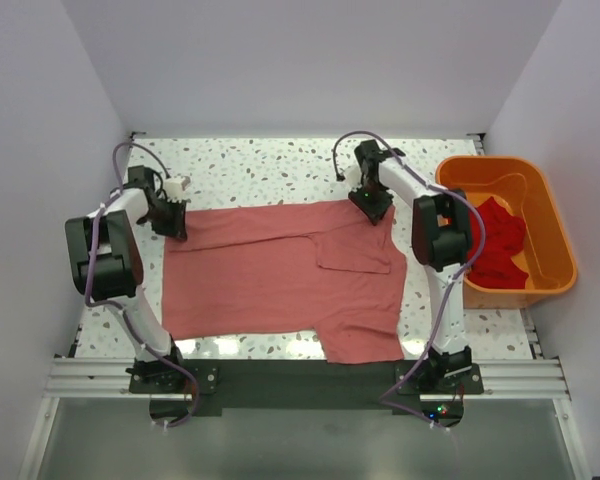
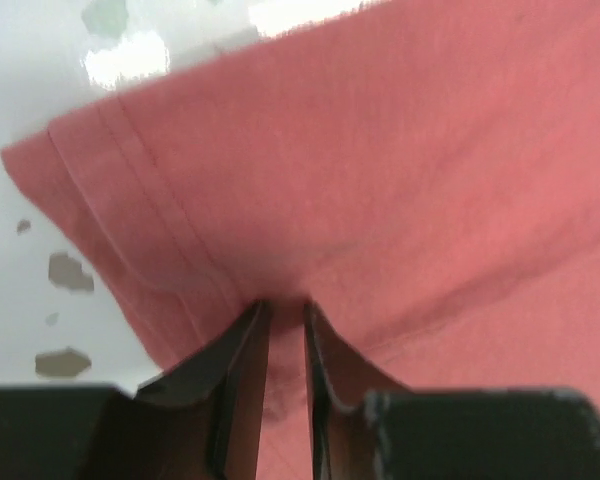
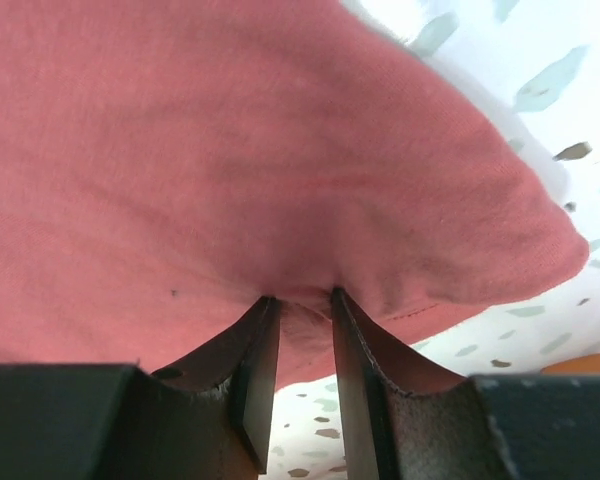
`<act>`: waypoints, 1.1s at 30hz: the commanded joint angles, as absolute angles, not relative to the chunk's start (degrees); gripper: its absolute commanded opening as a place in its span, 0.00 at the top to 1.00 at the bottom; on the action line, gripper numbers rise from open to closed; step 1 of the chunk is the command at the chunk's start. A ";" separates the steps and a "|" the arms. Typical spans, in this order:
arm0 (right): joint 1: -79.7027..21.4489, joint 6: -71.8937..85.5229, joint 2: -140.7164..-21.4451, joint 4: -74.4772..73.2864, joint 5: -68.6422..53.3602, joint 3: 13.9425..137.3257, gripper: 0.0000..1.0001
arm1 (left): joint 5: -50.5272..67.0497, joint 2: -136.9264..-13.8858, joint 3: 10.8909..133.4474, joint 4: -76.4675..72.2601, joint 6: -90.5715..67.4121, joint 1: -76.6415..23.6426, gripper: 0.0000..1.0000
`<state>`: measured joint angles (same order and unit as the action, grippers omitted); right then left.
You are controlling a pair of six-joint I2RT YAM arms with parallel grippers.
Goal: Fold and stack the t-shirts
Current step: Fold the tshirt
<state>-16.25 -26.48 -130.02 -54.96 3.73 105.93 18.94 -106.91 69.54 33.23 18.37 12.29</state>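
1. Salmon-pink jersey: one t-shirt [image 1: 280,280] is lying spread on the speckled worktop [image 1: 260,165]. It is spanning the gap between the two pincers and running back from them toward the arm bases.
2. Left pincer [image 2: 285,318] is still part open around a corner of the t-shirt. A double-stitched hem [image 2: 120,190] is running just left of its fingers [image 2: 242,365], with bare worktop showing beyond.
3. Right pincer [image 3: 305,305] is clamping shut on cloth, a small pucker gathering between its tips. The shirt's rounded edge is ending just to its right.
4. Both pincers are sitting on the shirt's far edge, one at each end. Whether that edge is lifting off the worktop yet, I cannot tell.
5. On the near side of the right pincer, a flap of the shirt is lying doubled over the body.
6. Handling, as a judgement: thin knit, so it is looking light, limp and stretchy. It is likely to drape and drag rather than hold a shape. It is not fragile, though a shallow bite could be slipping free under tension.
7. Best hold, as I am reading it: hemmed or seamed edges, where doubled cloth is giving the fingers more to bite. Both corners should be travelling level, or the panel will be skewing.
8. Well apart, off to the right pincer's right, an orange bin [image 1: 555,200] is holding crumpled red garments [image 1: 500,245], presumably more shirts waiting.
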 commanded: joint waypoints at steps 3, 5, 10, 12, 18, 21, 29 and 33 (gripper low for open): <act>-16.26 -25.31 -136.05 -49.50 8.96 111.35 0.69 | 13.98 -114.76 75.05 29.27 15.82 12.48 0.76; -16.17 -25.05 -138.24 -48.08 9.75 113.02 0.69 | 12.57 -117.49 79.61 28.56 15.65 12.48 0.76; -16.26 -24.87 -144.65 -44.83 12.74 122.59 0.67 | 12.65 -128.83 96.81 30.75 15.30 12.57 0.74; -16.17 -25.05 -146.24 -42.02 13.27 126.19 0.66 | 13.27 -132.52 100.88 31.11 14.86 12.57 0.74; -16.17 -23.30 -148.11 -39.46 12.05 133.94 0.58 | 15.82 -134.83 109.77 31.29 15.29 12.57 0.67; -16.35 -22.15 -141.46 -40.08 7.32 132.20 0.49 | 19.24 -130.71 110.65 31.03 16.17 12.57 0.58; -16.52 -28.64 -119.11 -52.52 -8.69 120.25 0.05 | 32.33 -112.09 104.43 35.50 23.63 14.14 0.13; -16.61 -39.87 -111.72 -65.11 -16.86 110.17 0.10 | 41.81 -105.04 96.53 45.58 32.06 16.17 0.12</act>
